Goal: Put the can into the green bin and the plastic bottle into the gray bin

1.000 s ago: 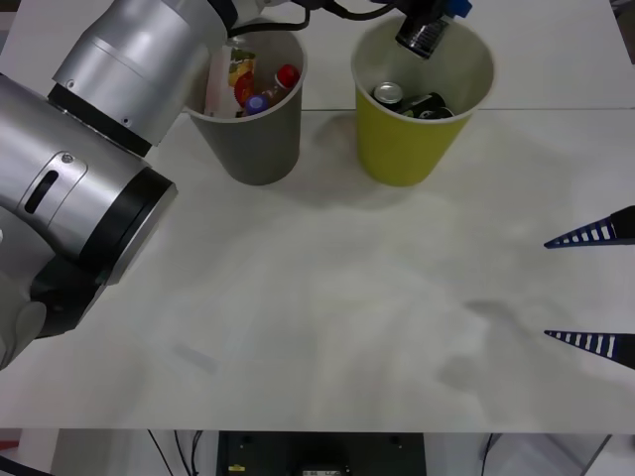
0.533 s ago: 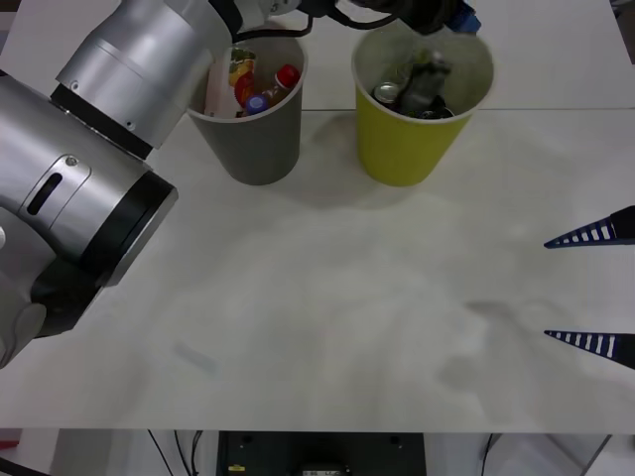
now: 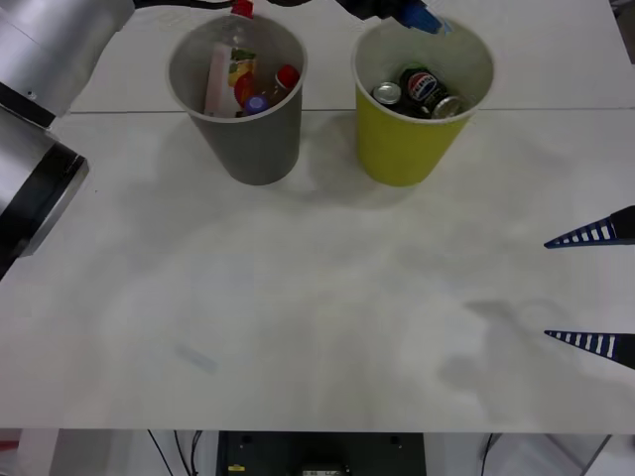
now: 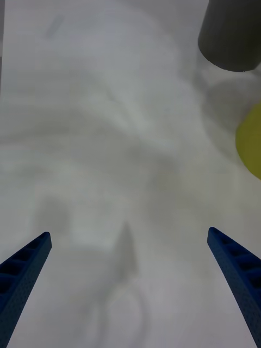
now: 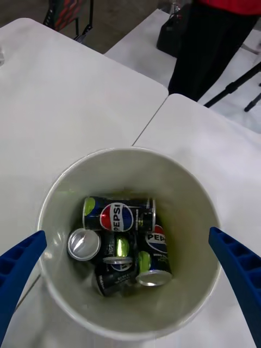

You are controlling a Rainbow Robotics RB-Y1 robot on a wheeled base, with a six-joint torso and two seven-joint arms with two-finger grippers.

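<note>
The can, dark with a round red-white-blue logo, lies on its side inside the green bin on top of other cans; the left wrist view shows the can from above. My left gripper hangs open and empty over the green bin's rim, and one blue fingertip shows at the top of the front view. A plastic bottle stands in the gray bin beside a red-capped one. My right gripper waits open at the table's right edge.
Several other cans fill the green bin's bottom. The white table stretches bare in front of both bins. A seam joins it to another table behind. In the right wrist view the gray bin and green bin stand far off.
The left gripper let go of the can, which dropped into the green bin and settled on the other cans. The left arm has moved a little toward the top left.
</note>
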